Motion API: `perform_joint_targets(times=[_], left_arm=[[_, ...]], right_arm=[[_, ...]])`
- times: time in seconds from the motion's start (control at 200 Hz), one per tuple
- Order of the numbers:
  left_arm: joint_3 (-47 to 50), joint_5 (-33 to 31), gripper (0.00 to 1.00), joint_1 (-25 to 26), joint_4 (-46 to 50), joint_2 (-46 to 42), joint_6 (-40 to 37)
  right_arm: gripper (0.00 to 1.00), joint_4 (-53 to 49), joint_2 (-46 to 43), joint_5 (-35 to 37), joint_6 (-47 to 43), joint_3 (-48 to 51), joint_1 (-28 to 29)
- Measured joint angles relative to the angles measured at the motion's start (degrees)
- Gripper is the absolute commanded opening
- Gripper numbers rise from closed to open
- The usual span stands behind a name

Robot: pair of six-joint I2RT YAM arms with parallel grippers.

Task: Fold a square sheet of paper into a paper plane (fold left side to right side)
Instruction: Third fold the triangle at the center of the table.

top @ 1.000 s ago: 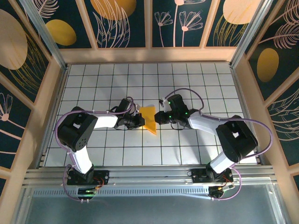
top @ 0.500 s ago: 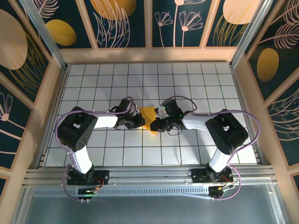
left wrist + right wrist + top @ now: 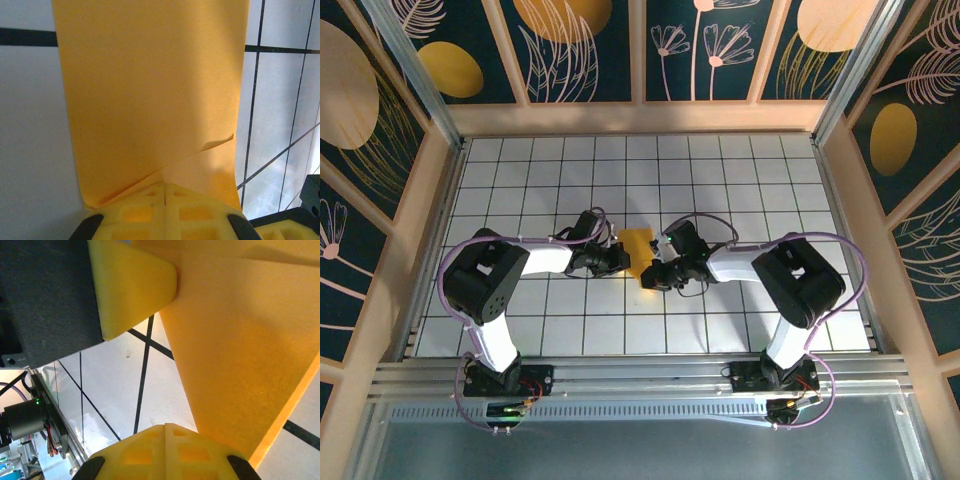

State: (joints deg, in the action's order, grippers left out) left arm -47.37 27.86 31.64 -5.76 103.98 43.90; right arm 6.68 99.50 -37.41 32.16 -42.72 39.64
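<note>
Fingers of the left gripper [image 3: 619, 261] are closed tight, pinching the left edge of the folded sheet of paper [image 3: 638, 243], which sits near the middle of the worktop [image 3: 520, 170]. The right gripper [image 3: 654, 277] has its fingers drawn together at the sheet's near right corner, touching it. Whether it actually grips the paper cannot be confirmed.

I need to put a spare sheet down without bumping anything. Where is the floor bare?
The tiled floor is bare along the far wall, beyond both grippers, and in the near strip between the arms. The middle is crowded: the left gripper and right gripper meet at the sheet of paper.
</note>
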Motion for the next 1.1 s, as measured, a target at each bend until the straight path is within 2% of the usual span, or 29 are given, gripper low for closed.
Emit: perform_joint_targets(times=[0.606, 1.096], left_arm=[[0.00, 0.00, 0.00, 0.00, 0.00, 0.00, 0.00], [0.00, 0.00, 0.00, 0.00, 0.00, 0.00, 0.00]], right_arm=[[0.00, 0.81, 0.02, 0.46, 0.39, 1.01, 0.59], [0.00, 0.87, -1.46, 1.99, 0.37, 0.98, -1.09]])
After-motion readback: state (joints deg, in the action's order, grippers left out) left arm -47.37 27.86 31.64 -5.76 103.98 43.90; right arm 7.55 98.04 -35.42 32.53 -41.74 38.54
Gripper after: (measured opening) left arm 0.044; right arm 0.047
